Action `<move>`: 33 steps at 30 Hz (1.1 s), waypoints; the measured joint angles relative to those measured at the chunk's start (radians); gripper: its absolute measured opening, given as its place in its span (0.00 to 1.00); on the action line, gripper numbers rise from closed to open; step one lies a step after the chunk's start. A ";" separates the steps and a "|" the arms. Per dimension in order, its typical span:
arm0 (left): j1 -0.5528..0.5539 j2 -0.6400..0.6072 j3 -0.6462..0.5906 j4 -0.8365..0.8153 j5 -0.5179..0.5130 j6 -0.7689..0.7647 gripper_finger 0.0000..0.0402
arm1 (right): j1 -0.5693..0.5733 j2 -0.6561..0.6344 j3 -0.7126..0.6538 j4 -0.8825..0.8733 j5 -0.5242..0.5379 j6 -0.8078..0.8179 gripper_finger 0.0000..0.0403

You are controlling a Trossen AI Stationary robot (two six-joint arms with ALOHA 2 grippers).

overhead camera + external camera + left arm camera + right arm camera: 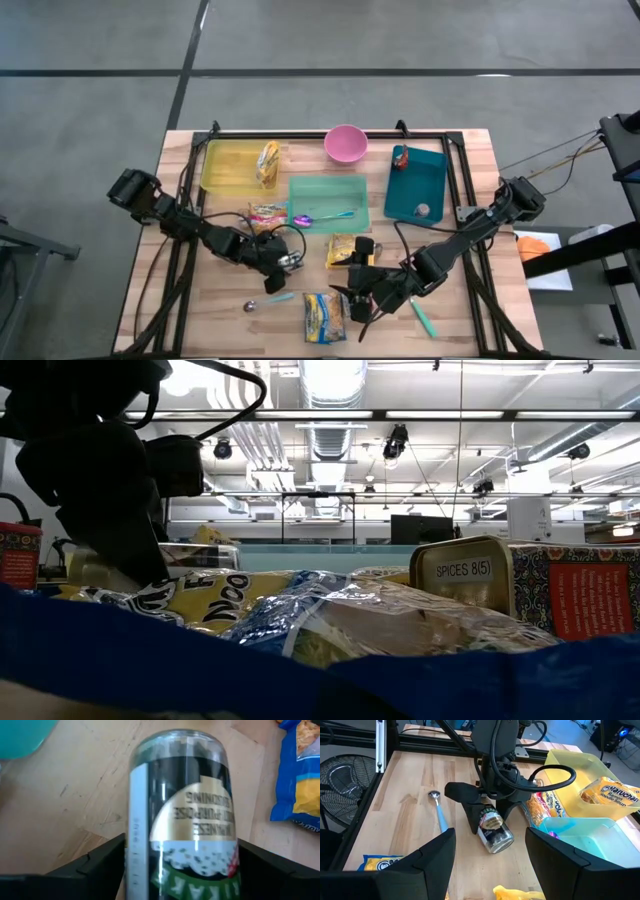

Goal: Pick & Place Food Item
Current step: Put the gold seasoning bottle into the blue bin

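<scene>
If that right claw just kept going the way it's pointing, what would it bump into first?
Most likely the seasoning jar lying on the table, straight ahead between the right gripper's open fingers. The left gripper straddles that jar just behind it. Depth is hard to judge.

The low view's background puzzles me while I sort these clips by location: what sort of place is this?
Probably a lab or industrial workshop, not a home kitchen: exposed ceiling ducts, strip lights and hanging cables overhead, a bare concrete floor around the framed wooden table.
</scene>
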 joint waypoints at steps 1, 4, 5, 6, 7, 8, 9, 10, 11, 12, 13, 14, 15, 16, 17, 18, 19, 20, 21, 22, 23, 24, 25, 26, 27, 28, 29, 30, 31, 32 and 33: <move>0.000 0.000 0.000 -0.001 0.003 -0.002 0.85 | 0.000 0.000 0.000 0.001 0.000 0.000 0.59; 0.000 0.000 0.002 -0.004 0.010 -0.003 0.94 | 0.000 0.000 0.000 0.002 0.000 0.000 0.59; 0.000 -0.001 0.002 -0.004 0.010 -0.003 0.96 | 0.000 0.000 0.000 0.002 0.000 0.000 0.59; 0.000 -0.001 0.003 -0.005 0.010 -0.003 0.98 | 0.000 0.000 0.000 0.002 0.000 0.000 0.59; -0.001 -0.001 0.005 -0.009 0.011 -0.003 0.99 | 0.000 0.000 0.000 0.002 0.000 0.000 0.59; -0.001 -0.002 0.006 -0.011 0.014 -0.003 0.99 | 0.000 0.000 0.000 0.002 0.000 0.000 0.59; -0.001 -0.002 0.008 -0.015 0.016 -0.003 0.98 | 0.000 0.000 0.000 0.002 0.000 0.000 0.59; -0.001 -0.003 0.010 -0.017 0.019 -0.003 0.97 | 0.000 0.000 0.000 0.002 0.000 0.000 0.59; 0.000 -0.004 0.010 -0.019 0.025 -0.003 0.96 | 0.000 0.000 0.000 0.002 0.000 0.000 0.59; 0.000 -0.008 0.010 -0.019 0.036 -0.004 0.95 | 0.000 0.000 0.000 0.002 0.000 0.000 0.59; 0.000 -0.010 0.010 -0.021 0.049 -0.007 0.94 | 0.000 0.000 0.000 0.002 0.000 0.000 0.59; 0.000 -0.015 0.010 -0.023 0.064 -0.009 0.93 | 0.000 0.000 0.000 0.002 0.000 0.000 0.59; 0.000 -0.020 0.008 -0.023 0.082 -0.018 0.92 | 0.000 0.000 0.000 0.002 -0.001 0.000 0.59; -0.002 -0.024 0.007 -0.027 0.090 -0.030 0.92 | 0.000 0.000 0.000 0.002 -0.001 0.000 0.59; -0.006 -0.030 0.005 -0.028 0.095 -0.040 0.92 | 0.000 0.000 0.000 0.002 -0.001 0.000 0.59; -0.011 -0.038 0.001 -0.031 0.104 -0.043 0.92 | 0.000 0.000 0.000 0.002 -0.001 0.000 0.59; -0.017 -0.043 -0.001 -0.037 0.105 -0.044 0.92 | 0.000 0.000 0.000 0.003 -0.001 0.000 0.59; -0.024 -0.049 -0.001 -0.041 0.104 -0.044 0.92 | 0.000 0.000 0.000 0.003 -0.002 0.000 0.59; -0.034 -0.057 -0.001 -0.046 0.098 -0.044 0.91 | 0.000 0.000 0.000 0.003 -0.002 0.000 0.59; -0.043 -0.067 -0.001 -0.052 0.084 -0.044 0.91 | 0.000 0.000 0.000 0.003 -0.003 0.000 0.59; -0.052 -0.076 -0.001 -0.060 0.063 -0.044 0.91 | 0.000 0.000 0.001 0.003 -0.003 0.000 0.59; -0.063 -0.087 -0.001 -0.072 0.033 -0.044 0.91 | 0.000 0.000 0.000 0.003 -0.004 0.000 0.59; -0.074 -0.096 -0.001 -0.090 -0.001 -0.048 0.91 | 0.000 0.000 0.001 0.005 -0.004 0.000 0.59; -0.086 -0.106 -0.001 -0.109 -0.038 -0.059 0.91 | 0.000 0.000 0.000 0.006 -0.004 0.000 0.59; -0.100 -0.115 -0.002 -0.119 -0.072 -0.065 0.91 | 0.000 0.000 0.000 0.006 -0.003 0.000 0.59; -0.116 -0.123 -0.002 -0.130 -0.108 -0.072 0.91 | 0.000 0.000 0.000 0.006 -0.003 0.000 0.59; -0.133 -0.127 -0.003 -0.136 -0.140 -0.085 0.91 | 0.000 0.000 0.000 0.006 -0.004 0.001 0.59; -0.149 -0.128 -0.008 -0.135 -0.163 -0.092 0.91 | 0.000 0.000 0.000 0.006 -0.004 0.004 0.59; -0.164 -0.130 -0.016 -0.136 -0.179 -0.097 0.91 | 0.000 0.000 0.000 0.006 -0.004 0.004 0.59; -0.178 -0.131 -0.026 -0.137 -0.192 -0.111 0.91 | 0.000 0.000 0.001 0.006 -0.008 0.004 0.59; -0.188 -0.131 -0.035 -0.137 -0.201 -0.125 0.91 | 0.000 0.000 0.000 0.008 -0.017 0.004 0.59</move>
